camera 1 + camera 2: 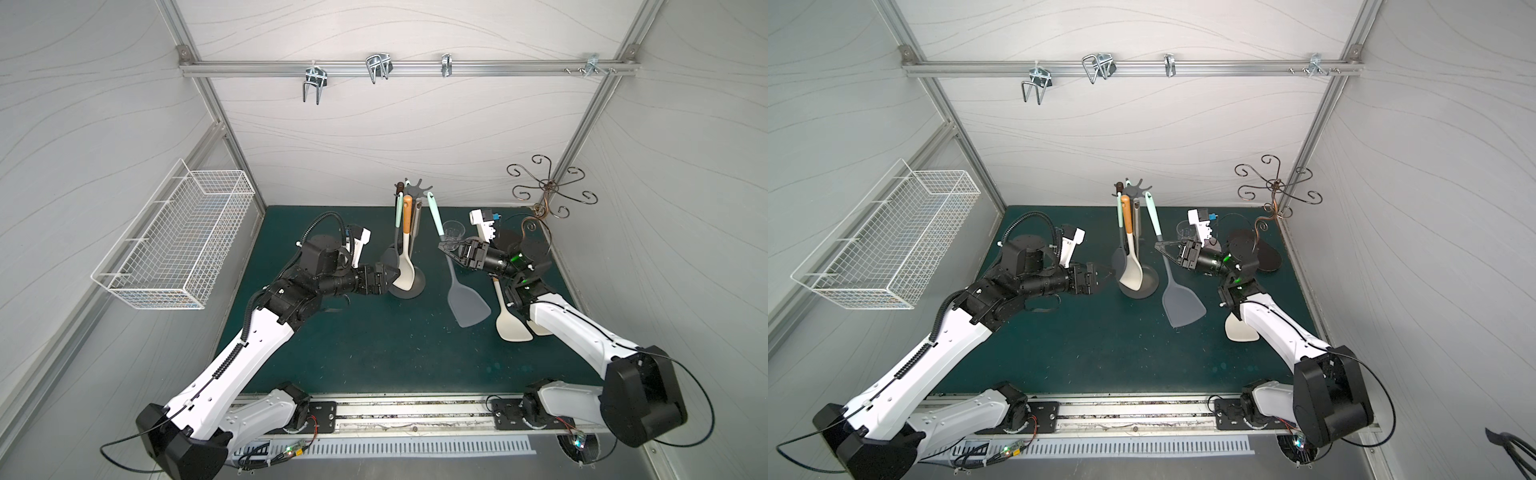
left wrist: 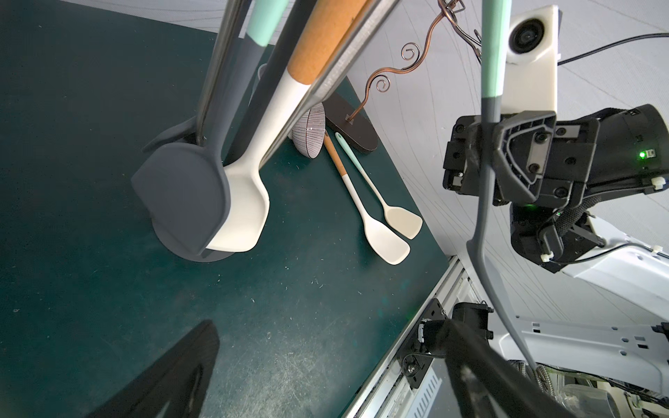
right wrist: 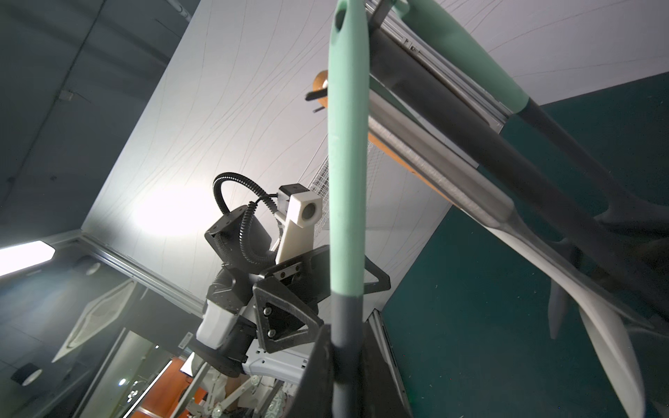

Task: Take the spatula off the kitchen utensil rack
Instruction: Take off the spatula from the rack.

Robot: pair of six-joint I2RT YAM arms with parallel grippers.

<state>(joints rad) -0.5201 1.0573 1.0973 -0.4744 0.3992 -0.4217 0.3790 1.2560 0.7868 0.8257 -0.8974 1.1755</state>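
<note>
The kitchen utensil rack [image 1: 418, 283] [image 1: 1149, 286] is a dark grey stand at the back middle of the green mat. Several utensils hang from its star crown [image 1: 415, 189], among them a white spoon with a wooden handle [image 1: 403, 266]. The spatula [image 1: 467, 299] [image 1: 1183, 305] has a mint handle [image 3: 347, 181] and a grey blade, and leans out to the right of the rack. My right gripper [image 1: 442, 246] [image 3: 345, 362] is shut on its grey shaft [image 2: 481, 217]. Its hanging hole looks free, close beside the crown. My left gripper [image 1: 392, 276] [image 2: 325, 380] stands open by the rack's base, holding nothing.
Two white spatulas [image 1: 513, 324] [image 2: 387, 239] lie on the mat under my right arm. A clear glass [image 1: 453, 230], a striped bowl [image 2: 311, 134] and a bronze curly wire stand [image 1: 546, 187] crowd the back right corner. A white wire basket [image 1: 178, 241] hangs on the left wall.
</note>
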